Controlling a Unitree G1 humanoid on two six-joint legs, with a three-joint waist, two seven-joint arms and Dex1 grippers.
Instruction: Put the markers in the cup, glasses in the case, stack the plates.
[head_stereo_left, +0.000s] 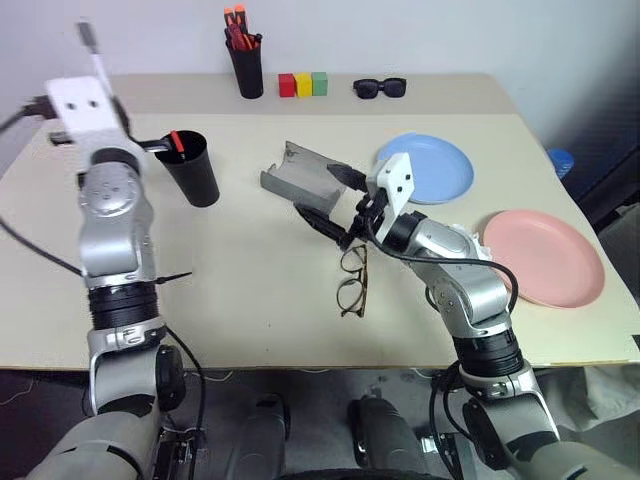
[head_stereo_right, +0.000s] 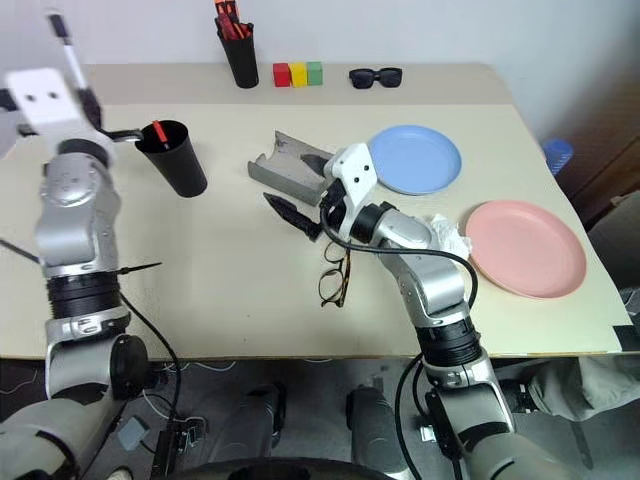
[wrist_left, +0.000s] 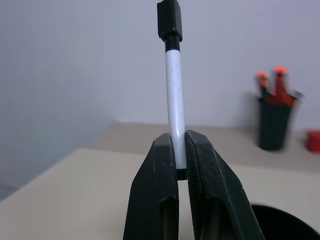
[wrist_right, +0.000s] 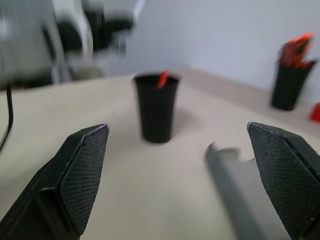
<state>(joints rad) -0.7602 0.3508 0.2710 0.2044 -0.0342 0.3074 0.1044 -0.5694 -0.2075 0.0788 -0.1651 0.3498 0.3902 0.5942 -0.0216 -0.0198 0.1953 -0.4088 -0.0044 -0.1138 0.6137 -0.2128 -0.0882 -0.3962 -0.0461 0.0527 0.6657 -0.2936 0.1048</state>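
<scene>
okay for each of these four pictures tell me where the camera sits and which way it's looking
Left eye and right eye views: on the head, looking down over the table; both arms show.
Left wrist view: on the left arm, looking along the left gripper, shut on a marker.
Right wrist view: on the right arm, looking between the open fingers of the right gripper toward the cup.
Shared: both wrist views show the pen holder.

Bare table lies between cup and open case.
</scene>
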